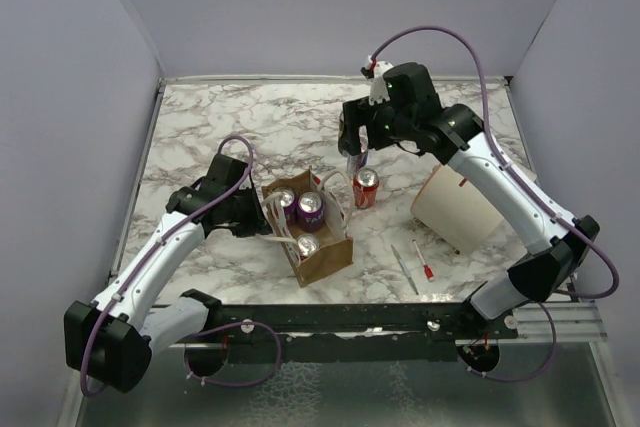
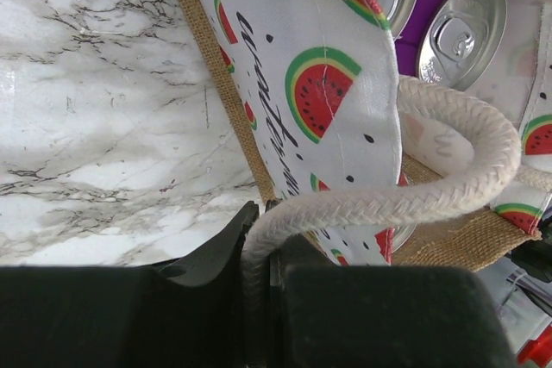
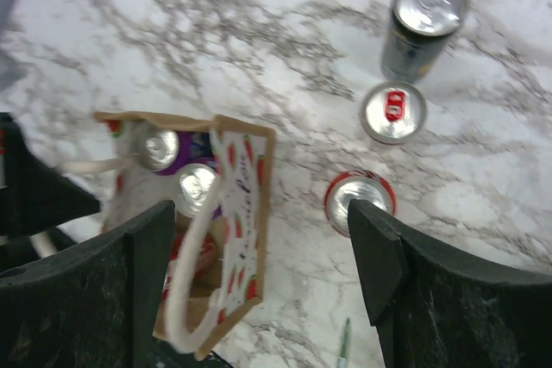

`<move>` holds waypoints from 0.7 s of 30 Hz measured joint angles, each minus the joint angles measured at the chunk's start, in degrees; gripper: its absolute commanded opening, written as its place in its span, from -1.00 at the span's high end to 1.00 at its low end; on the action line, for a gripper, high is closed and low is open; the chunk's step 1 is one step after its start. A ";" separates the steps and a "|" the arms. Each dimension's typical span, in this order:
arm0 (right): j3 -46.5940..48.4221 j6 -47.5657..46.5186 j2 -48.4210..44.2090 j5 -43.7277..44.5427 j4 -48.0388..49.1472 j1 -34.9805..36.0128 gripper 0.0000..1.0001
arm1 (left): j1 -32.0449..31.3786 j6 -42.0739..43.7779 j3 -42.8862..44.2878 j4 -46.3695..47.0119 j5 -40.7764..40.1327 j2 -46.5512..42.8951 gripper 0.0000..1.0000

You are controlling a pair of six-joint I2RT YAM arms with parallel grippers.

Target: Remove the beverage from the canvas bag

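Note:
The tan canvas bag point(image 1: 322, 257) with a watermelon-print lining stands at the table's middle. It holds two purple cans point(image 1: 311, 209) and a third silver-topped can point(image 1: 307, 245). My left gripper point(image 1: 262, 217) is shut on the bag's white rope handle point(image 2: 414, 200) at the bag's left side; in the left wrist view the gripper point(image 2: 259, 243) pinches the rope. My right gripper point(image 1: 357, 152) hovers open and empty above and behind the bag. In the right wrist view the gripper point(image 3: 263, 256) spans the bag's point(image 3: 246, 213) right wall, high above it.
A red can point(image 1: 366, 189) stands just right of the bag. Two more cans stand behind it, a silver-topped one point(image 3: 392, 112) and a dark one point(image 3: 423, 23). A big cream cylinder point(image 1: 455, 209) lies at right. Two pens point(image 1: 405, 267) lie near the front.

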 measured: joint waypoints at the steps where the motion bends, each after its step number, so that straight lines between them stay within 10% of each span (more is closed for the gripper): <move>1: 0.70 0.17 -0.92 -2.34 0.44 0.13 -0.61 | 0.00 0.07 0.00 -0.07 0.00 -0.24 1.00; 10: 4.59 0.39 1.18 -11.02 2.43 11.78 -0.59 | 0.02 0.39 0.00 -0.28 0.00 -1.09 1.00; 21: 6.95 -2.21 13.07 -0.31 -5.81 21.35 -0.43 | 0.00 0.46 0.00 -0.92 -0.04 -2.36 1.00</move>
